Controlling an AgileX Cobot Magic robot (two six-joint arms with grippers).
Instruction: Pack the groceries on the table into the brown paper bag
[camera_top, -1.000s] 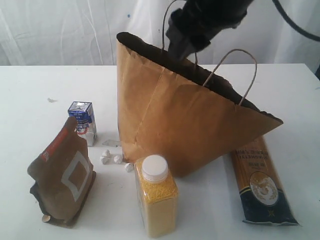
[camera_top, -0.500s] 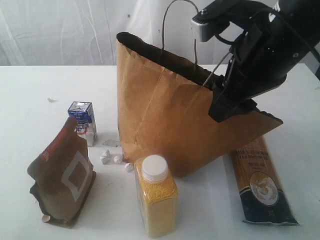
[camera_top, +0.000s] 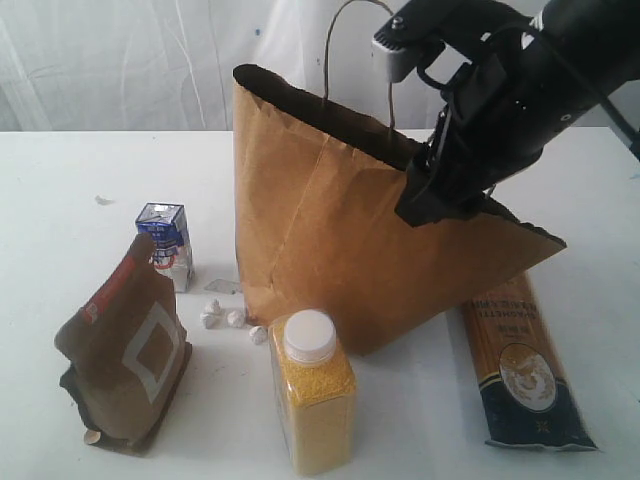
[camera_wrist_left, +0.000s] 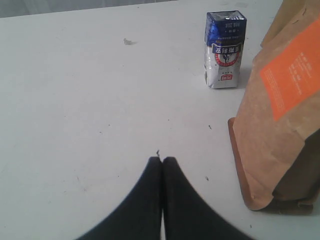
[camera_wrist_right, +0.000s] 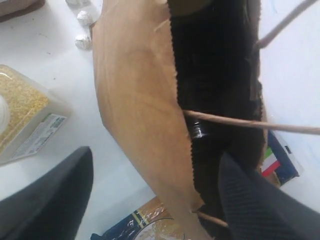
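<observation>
At brown paper bag, right end effector partly open

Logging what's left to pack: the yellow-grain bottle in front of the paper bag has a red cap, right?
No. The yellow-grain bottle in front of the paper bag has a white cap, as the exterior view shows.

small blue-white carton, far left: print too blurred to read | long pasta pack, near right: gold lettering illegible | brown pouch with orange label, near left: fine print unreadable
</observation>
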